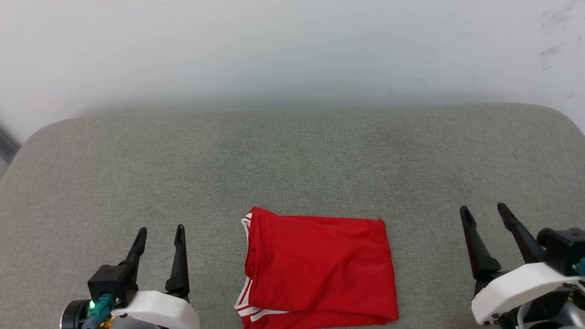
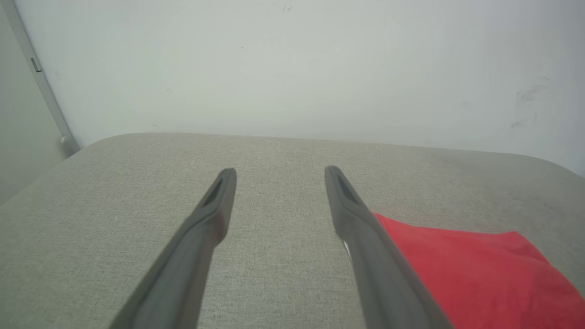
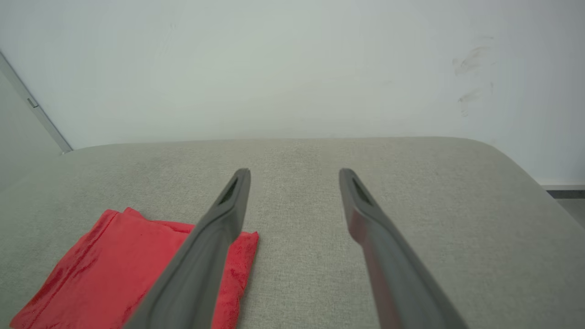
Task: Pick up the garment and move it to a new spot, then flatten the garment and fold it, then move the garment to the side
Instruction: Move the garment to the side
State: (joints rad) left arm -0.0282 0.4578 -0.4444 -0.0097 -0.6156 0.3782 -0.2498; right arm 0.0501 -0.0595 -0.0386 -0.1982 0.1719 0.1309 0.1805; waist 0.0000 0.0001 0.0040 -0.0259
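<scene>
In the head view we see the red T-shirt [image 1: 315, 269] lying folded into a compact rectangle on the grey fabric-covered surface [image 1: 292, 160], at the near edge and about midway between the two arms, with red-and-white striped trim showing along its left side and its lower left corner. The left tool [image 1: 161, 229] sits at the lower left, its two dark fingers apart and holding nothing, well clear of the shirt. The right tool [image 1: 483, 208] sits at the lower right, its fingers likewise spread and empty, also clear of the shirt. A pale wall [image 1: 292, 45] rises behind the surface. In the left wrist view we look along the left tool [image 2: 279, 170], whose fingers stand wide apart above bare grey fabric; the red T-shirt [image 2: 480, 274] lies at the lower right, partly hidden behind the right-hand finger. In the right wrist view the right tool [image 3: 295, 171] is just as wide open over bare fabric, and the red T-shirt [image 3: 114, 269] lies at the lower left, its near corner crossed in the picture by the left-hand finger.
</scene>
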